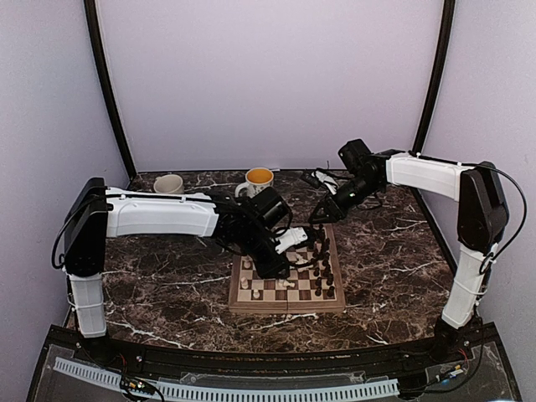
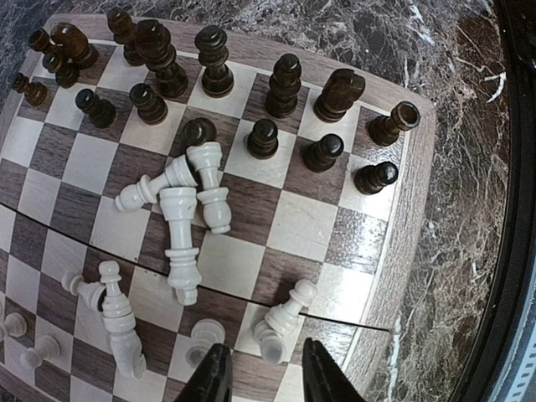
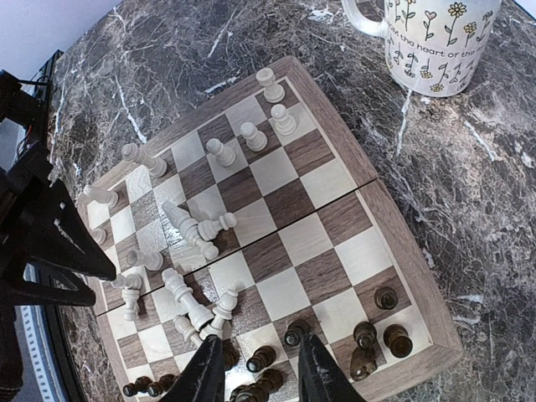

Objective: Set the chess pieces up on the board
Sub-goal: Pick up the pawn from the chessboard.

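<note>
Far left: a pale mug [image 1: 168, 183] stands at the back of the dark marbled worktop [image 1: 151, 285], well apart from the game
Left tool [image 2: 261, 373]: fingers apart with nothing between them, hanging low over the board, just beside a toppled white pawn [image 2: 280, 322]
Board [image 1: 251, 303]: thick checked wood with a pale border, lying flat at the middle of the worktop between the two arms
White pieces [image 2: 188, 218]: about half lie on their sides in a loose heap near the board's centre, some touching or crossing each other; in the right wrist view a few [image 3: 251, 134] stand upright near one corner
Dark pieces [image 2: 213, 59]: mostly upright, crowded in two rough rows along one side of the board
Behind the board: a flowered mug [image 1: 258, 178] with a yellow inside
Right tool [image 3: 261, 373]: fingers parted and empty, poised above the dark rows
Handling, as a judgement: light, hard, smooth turned wood; fallen ones will likely roll or skid if nudged, so pinch across the narrow stem, and take upright ones at the neck below the head
Risk: close neighbours are easily knocked over
</note>
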`<state>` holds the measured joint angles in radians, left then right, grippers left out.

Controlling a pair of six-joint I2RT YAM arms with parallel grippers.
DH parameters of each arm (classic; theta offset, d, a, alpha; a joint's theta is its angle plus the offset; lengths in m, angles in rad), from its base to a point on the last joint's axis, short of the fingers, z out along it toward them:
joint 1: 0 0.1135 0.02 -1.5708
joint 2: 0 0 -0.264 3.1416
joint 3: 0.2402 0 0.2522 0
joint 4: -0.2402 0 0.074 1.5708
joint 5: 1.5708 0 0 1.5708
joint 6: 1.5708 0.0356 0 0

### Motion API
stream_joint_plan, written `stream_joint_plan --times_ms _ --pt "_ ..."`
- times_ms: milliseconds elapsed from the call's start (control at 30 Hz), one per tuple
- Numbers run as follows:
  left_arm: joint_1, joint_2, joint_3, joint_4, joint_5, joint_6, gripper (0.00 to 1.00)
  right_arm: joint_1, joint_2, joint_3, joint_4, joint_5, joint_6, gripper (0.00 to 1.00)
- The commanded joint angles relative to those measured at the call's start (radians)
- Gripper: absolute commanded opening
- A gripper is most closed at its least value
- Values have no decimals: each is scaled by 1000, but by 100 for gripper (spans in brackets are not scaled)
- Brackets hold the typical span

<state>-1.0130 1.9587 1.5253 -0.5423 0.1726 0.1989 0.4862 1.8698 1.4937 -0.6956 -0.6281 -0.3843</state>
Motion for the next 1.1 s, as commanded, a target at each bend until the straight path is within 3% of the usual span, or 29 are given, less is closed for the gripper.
stream_joint_plan --times_ms 0,667,1067 --pt "-7 23 31 14 45 19 31 3 -35 -7 13 3 -7 31" --pt "-10 77 38 -87 -1 63 30 2 -21 -4 7 3 -10 31" --pt "-9 15 9 -110 3 54 11 2 -18 -1 7 -9 -6 31"
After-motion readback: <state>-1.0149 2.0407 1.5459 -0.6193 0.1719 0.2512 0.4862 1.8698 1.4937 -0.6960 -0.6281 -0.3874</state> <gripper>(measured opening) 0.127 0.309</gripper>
